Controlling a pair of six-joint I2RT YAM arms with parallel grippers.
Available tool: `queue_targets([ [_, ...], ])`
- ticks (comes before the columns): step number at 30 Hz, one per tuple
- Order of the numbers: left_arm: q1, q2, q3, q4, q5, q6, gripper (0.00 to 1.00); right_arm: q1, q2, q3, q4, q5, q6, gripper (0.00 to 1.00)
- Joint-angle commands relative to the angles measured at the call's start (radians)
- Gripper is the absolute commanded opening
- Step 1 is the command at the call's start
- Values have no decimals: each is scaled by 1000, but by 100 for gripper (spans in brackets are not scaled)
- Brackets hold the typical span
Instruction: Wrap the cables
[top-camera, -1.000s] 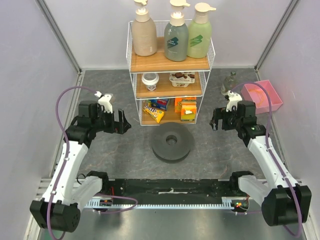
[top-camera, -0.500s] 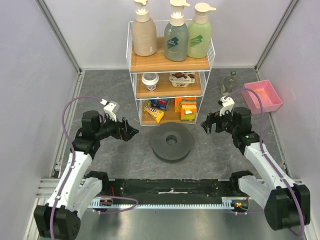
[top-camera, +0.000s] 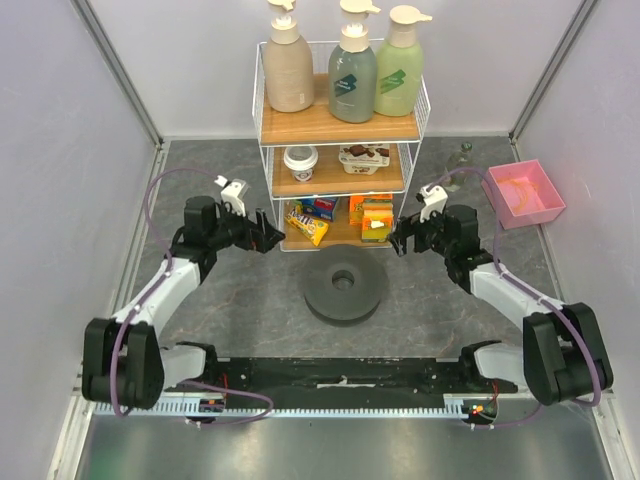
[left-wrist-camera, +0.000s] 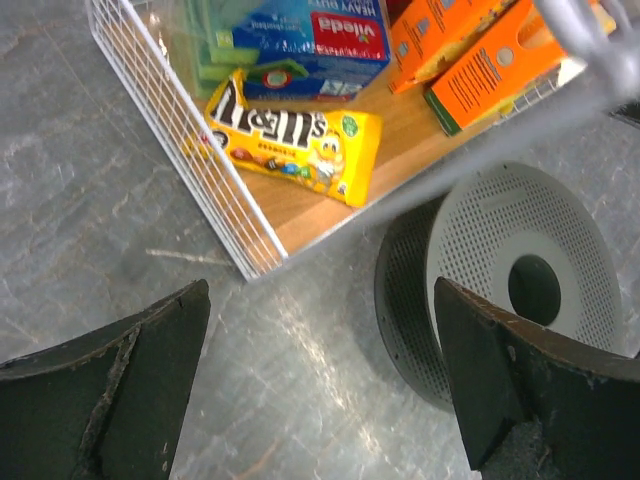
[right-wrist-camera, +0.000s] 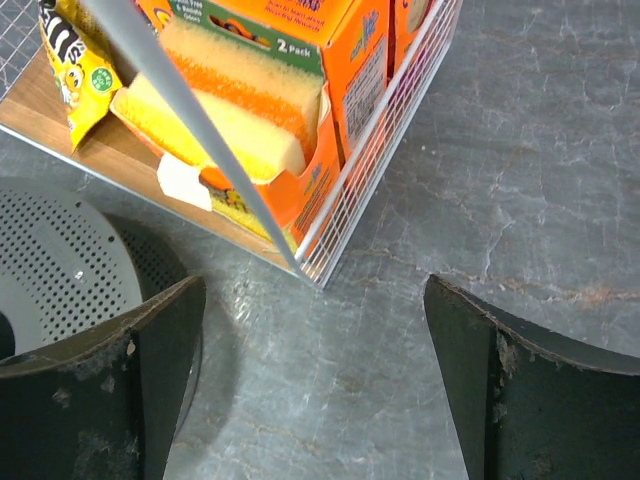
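The cables show as a thin yellow-orange wire (top-camera: 517, 183) lying in loose loops inside the pink bin (top-camera: 548, 205) at the back right. My left gripper (top-camera: 268, 238) hangs open over the grey floor by the rack's front left corner, nothing between its fingers (left-wrist-camera: 110, 390). My right gripper (top-camera: 398, 238) is open and empty as well, just off the rack's front right corner, its fingers (right-wrist-camera: 540, 390) spread over bare floor. The dark round spool (top-camera: 345, 283) lies between the two grippers, slightly nearer the bases. The wire shows in neither wrist view.
A white wire rack (top-camera: 265, 150) stands at the back centre, with three pump bottles (top-camera: 353, 70) on top and snacks and boxes on the lower shelves. A yellow candy bag (left-wrist-camera: 300, 140) and an orange sponge box (right-wrist-camera: 250, 110) sit on the bottom shelf. Purple hoses (top-camera: 160, 190) loop off both arms.
Both arms have swung inward and toward the rack, so the grippers now flank its bottom shelf. Both grippers stayed open and empty. The spool and the bin have not moved.
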Motion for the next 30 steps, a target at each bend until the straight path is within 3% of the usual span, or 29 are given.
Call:
queue_targets([
  [1, -17, 89, 89, 162, -9, -26, 99, 4, 45, 56, 152, -1, -45, 99],
  [14, -24, 286, 205, 269, -53, -63, 96, 2, 194, 157, 232, 30, -70, 99],
  [30, -26, 502, 379, 331, -95, -84, 95, -64, 461, 407, 252, 25, -74, 99],
])
